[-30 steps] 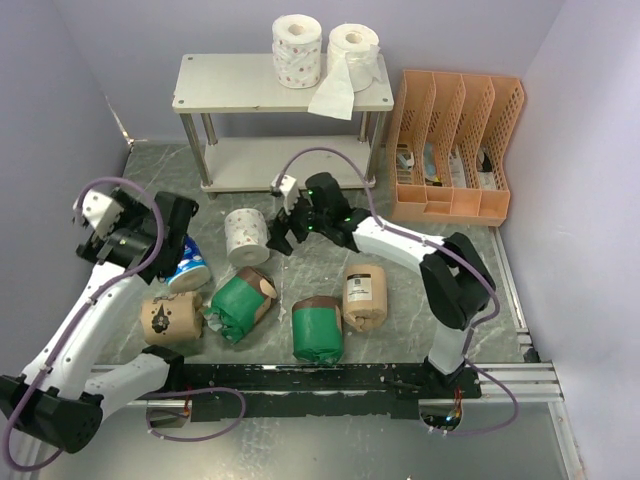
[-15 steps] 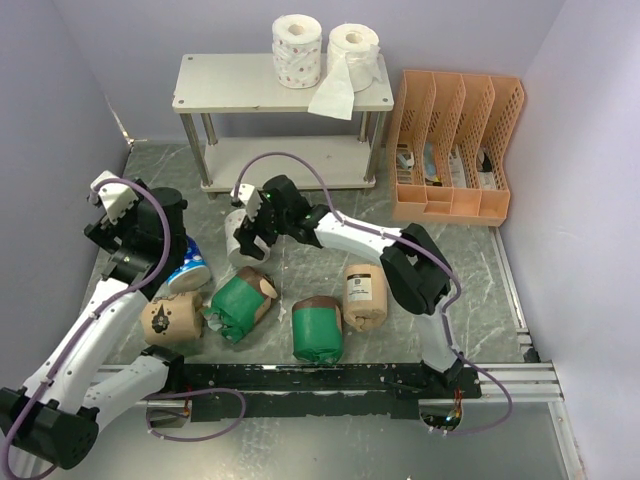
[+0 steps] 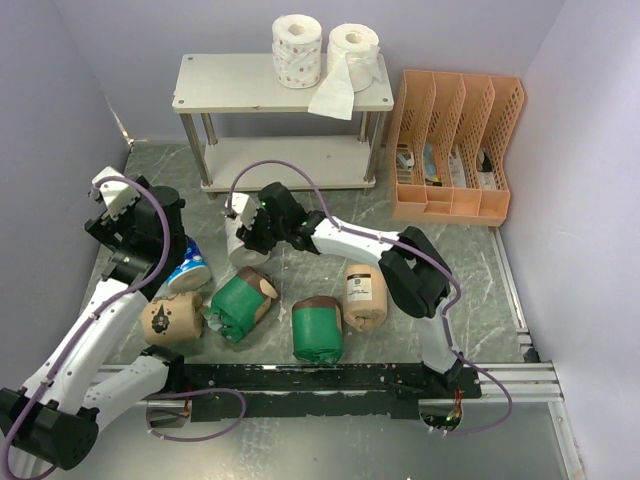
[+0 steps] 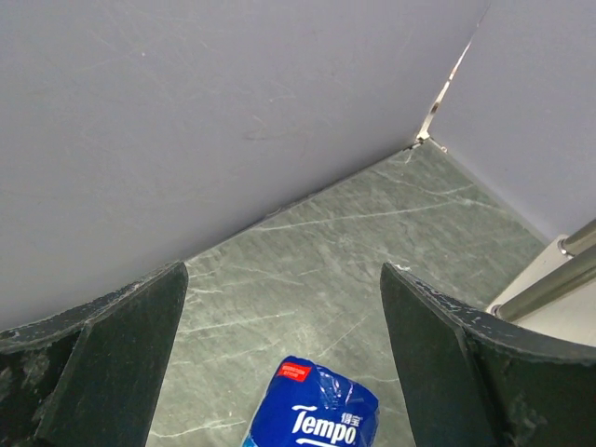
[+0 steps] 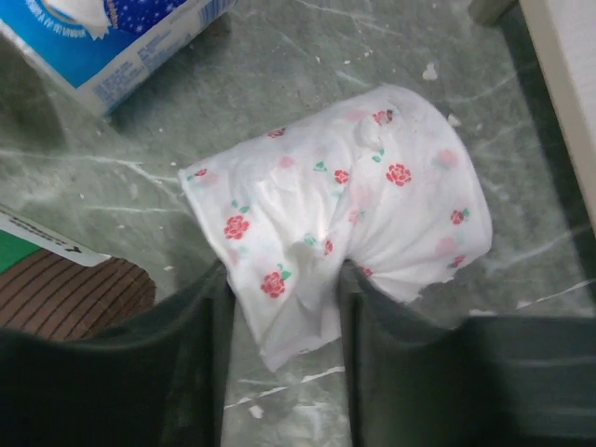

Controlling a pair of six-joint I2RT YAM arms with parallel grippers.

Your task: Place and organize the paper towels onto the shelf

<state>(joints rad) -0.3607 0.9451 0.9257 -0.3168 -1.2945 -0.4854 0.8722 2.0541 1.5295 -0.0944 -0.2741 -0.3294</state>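
Observation:
My right gripper (image 5: 284, 279) is shut on a white rose-printed paper towel roll (image 5: 345, 214), which lies on the floor with its near end squeezed between the fingers. From above, this gripper (image 3: 247, 235) covers most of that roll (image 3: 238, 248) in front of the shelf (image 3: 240, 85). Two white rolls (image 3: 297, 50) (image 3: 355, 50) stand on the shelf's top board, one with a loose sheet hanging. My left gripper (image 4: 282, 275) is open above the blue-wrapped roll (image 4: 312, 410), apart from it. Two green rolls (image 3: 240, 300) (image 3: 317, 333) and two tan rolls (image 3: 172, 318) (image 3: 364, 295) lie nearer the bases.
An orange slotted file organizer (image 3: 455, 150) stands right of the shelf. Purple walls close in the left, back and right. A shelf board edge (image 5: 568, 74) shows just right of the held roll.
My right arm swung left to the rose-printed roll and its jaws closed on it. My left arm shifted slightly and stayed open.

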